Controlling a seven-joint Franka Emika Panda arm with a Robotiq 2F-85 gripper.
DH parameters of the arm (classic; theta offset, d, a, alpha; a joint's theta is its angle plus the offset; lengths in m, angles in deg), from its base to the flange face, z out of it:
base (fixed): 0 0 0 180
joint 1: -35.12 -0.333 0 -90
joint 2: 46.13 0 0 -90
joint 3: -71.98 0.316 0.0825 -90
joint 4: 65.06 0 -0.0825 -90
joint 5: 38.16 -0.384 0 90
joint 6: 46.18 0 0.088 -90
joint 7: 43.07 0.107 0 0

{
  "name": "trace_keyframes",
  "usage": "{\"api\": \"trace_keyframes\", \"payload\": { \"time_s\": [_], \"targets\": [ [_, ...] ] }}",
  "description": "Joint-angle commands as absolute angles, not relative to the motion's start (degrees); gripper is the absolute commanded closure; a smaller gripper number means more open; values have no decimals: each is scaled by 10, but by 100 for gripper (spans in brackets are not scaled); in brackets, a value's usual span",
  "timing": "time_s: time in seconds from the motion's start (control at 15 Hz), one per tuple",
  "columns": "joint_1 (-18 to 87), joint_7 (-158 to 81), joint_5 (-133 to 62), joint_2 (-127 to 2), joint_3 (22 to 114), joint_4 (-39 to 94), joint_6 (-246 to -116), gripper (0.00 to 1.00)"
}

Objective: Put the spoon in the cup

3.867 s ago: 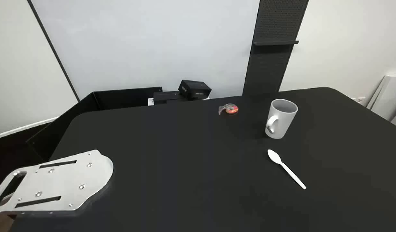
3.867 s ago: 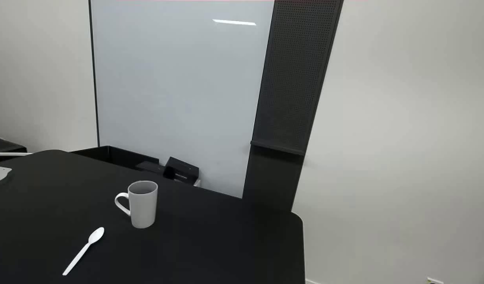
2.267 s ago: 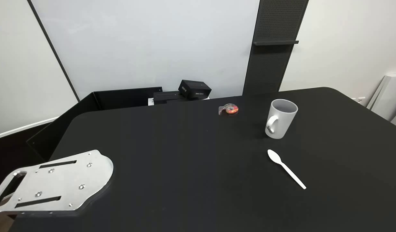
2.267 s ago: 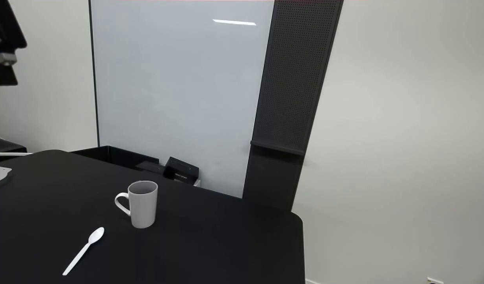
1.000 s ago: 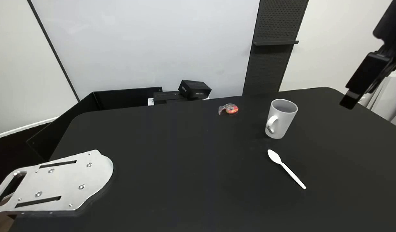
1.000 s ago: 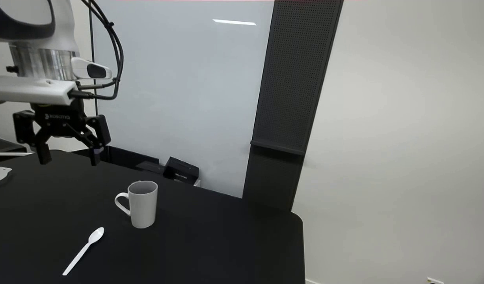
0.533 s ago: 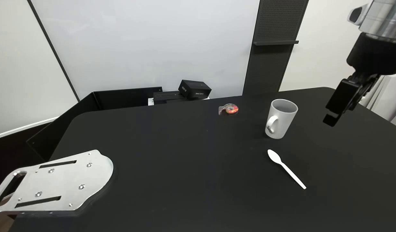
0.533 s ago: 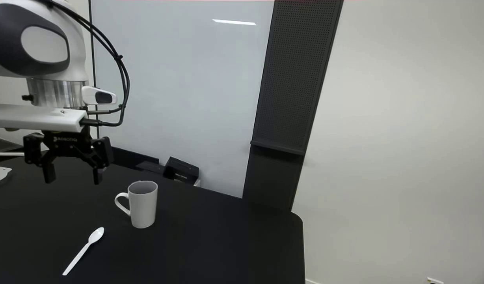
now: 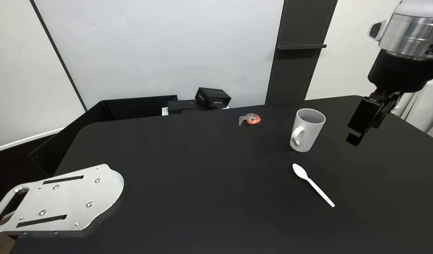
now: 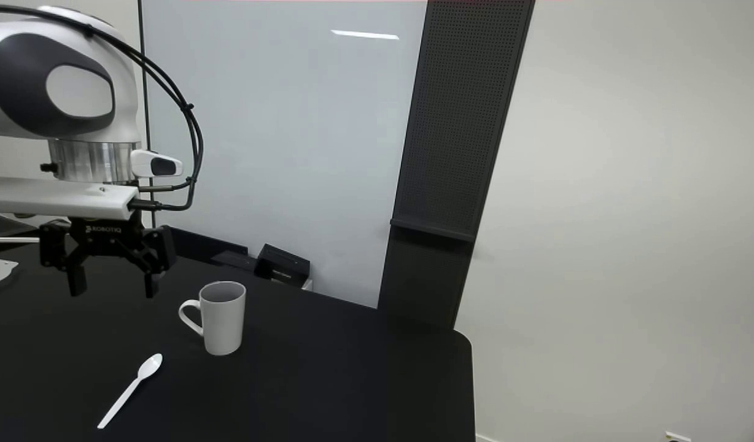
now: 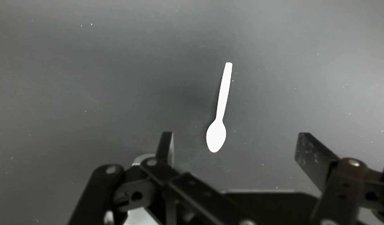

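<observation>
The Robotiq gripper [image 11: 235, 143] hangs wide and empty. Best to straddle the white plastic spoon [image 11: 221, 107] at its handle [image 11: 224, 90], descending squarely.

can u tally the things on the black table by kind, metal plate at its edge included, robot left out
Cup: 1
Spoon: 1
Tape dispenser: 1
Metal plate: 1
Total: 4

In an exterior view, the spoon [image 9: 314, 185] lies at six o'clock from the cup [image 9: 309, 132]; tape [image 9: 254, 120] at nine. The table [image 9: 202, 183] bears them.
</observation>
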State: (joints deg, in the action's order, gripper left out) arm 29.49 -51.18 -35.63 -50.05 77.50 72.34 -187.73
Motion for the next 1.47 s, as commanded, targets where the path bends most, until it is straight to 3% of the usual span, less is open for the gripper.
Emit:
{"api": "trace_keyframes", "payload": {
  "time_s": [0.0, 1.4],
  "targets": [
    [296, -512, -356, -500, 776, 723, -1876, 0],
    [295, -514, -341, -646, 776, 698, -2033, 0]
  ]
}}
